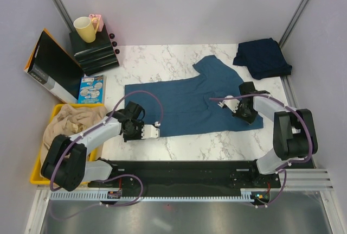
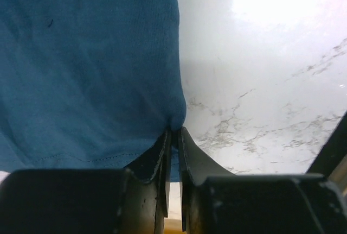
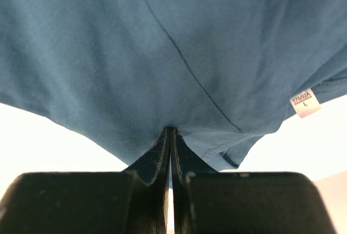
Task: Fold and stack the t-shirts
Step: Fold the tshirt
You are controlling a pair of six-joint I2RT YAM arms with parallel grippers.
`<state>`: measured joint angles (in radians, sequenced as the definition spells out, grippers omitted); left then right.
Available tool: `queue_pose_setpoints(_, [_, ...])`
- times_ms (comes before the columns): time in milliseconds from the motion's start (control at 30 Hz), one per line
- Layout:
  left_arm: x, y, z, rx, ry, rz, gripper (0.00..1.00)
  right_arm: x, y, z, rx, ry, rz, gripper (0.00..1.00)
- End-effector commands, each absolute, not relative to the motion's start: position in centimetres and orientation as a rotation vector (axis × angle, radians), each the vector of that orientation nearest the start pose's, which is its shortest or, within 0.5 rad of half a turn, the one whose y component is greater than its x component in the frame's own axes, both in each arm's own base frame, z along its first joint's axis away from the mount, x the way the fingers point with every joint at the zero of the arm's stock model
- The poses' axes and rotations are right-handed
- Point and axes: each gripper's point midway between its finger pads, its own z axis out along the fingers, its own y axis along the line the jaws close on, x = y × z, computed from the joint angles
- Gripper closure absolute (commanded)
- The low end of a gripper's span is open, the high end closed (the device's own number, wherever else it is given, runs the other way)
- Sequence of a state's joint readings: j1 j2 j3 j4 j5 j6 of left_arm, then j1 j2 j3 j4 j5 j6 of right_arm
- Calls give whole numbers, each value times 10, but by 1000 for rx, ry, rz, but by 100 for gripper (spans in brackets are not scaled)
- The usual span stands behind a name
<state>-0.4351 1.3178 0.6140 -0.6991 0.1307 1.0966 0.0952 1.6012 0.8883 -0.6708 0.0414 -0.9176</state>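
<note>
top external: steel-blue t-shirt (image 1: 190,101) lies spread flat at centre of marble table (image 1: 162,60), hem at left. navy t-shirt (image 1: 262,56) sits folded at far-right corner, well apart from both arms. left gripper (image 1: 132,119) is at the near-left hem corner. left wrist cam: jaws closed to a thin slit w/ blue cloth pinched between; cloth bunches at the fingertips. right gripper (image 1: 240,112) is at the shirt's near-right edge. right wrist cam: jaws pressed together on a fold of the same shirt; white size tag (image 3: 304,102) shows at right. left of table: yellow bin (image 1: 62,107) w/ beige cloth (image 1: 70,122); yellow mug (image 1: 85,29) on black trays (image 1: 95,55).
</note>
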Motion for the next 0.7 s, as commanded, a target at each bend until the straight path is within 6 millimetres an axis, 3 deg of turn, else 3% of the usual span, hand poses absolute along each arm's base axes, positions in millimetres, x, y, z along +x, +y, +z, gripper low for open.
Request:
queue_pose_setpoints(0, [122,-6,-39,2422,2184,-28,86,228,-9,9,-1466,2707,-20,93])
queue_pose_setpoints(233, [117,-1,-30,2470,2103,-4,87,221,-14,16,-1495,2680,-71,93])
queue_pose_setpoints(300, [122,-5,-23,2452,2090,-9,87,218,-15,18,-1523,2668,-82,93])
queue_pose_setpoints(433, [108,-17,-6,2443,2115,-177,86,212,-14,22,-1564,2649,-87,92])
queue_pose_setpoints(667, [117,-39,23,2361,2076,-276,84,216,-14,27,-1608,2628,-110,89])
